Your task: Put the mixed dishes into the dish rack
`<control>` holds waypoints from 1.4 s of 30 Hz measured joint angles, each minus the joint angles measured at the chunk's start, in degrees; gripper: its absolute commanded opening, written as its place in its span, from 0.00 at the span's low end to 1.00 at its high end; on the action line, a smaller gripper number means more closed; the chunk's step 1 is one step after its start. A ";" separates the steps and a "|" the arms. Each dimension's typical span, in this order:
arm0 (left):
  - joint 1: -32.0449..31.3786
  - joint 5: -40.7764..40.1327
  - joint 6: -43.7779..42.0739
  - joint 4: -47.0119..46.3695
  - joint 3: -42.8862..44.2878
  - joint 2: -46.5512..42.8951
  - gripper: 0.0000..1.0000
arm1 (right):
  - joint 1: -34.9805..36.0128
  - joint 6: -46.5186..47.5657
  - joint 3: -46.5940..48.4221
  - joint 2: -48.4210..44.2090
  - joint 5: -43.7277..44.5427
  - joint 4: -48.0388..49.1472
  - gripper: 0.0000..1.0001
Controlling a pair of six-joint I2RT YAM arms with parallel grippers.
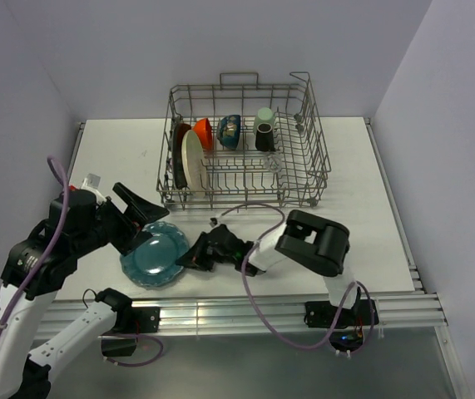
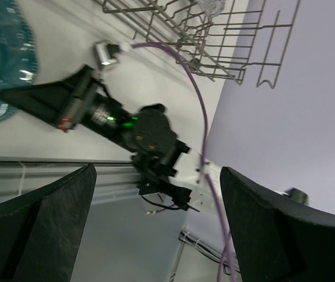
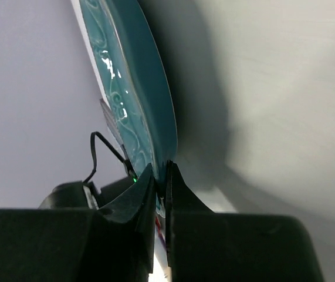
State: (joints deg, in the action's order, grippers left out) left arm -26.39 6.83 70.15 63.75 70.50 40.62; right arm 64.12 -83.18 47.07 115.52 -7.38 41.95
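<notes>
The right gripper (image 3: pixel 160 176) was clenched on the rim of the teal plate (image 1: pixel 152 256), which sat on the table (image 1: pixel 370 208) just in front of the rack (image 1: pixel 308 166). The left gripper (image 1: pixel 147 218) hung wide open nearby. Looked like the grab step was done, so next it'd need lifting the plate and slotting it upright into the rack.

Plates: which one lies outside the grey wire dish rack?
The teal scalloped plate, rim pinched by the right hand; the cream round plate stands in the rack.

We are seeing the teal scalloped plate (image 1: pixel 152 256) sitting on the white bench (image 1: pixel 370 241), before the grey wire dish rack (image 1: pixel 317 154); the cream round plate (image 1: pixel 192 160) is standing inside, at the left.
</notes>
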 measured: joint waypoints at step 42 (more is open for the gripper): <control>0.00 13.51 -0.24 -26.82 -42.38 1.27 0.94 | -17.88 -14.25 -29.99 -54.73 -16.24 -29.05 0.00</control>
State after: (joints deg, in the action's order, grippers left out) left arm -26.39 20.34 69.91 36.93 28.12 41.89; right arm 46.24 -97.43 17.08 60.80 -23.62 12.91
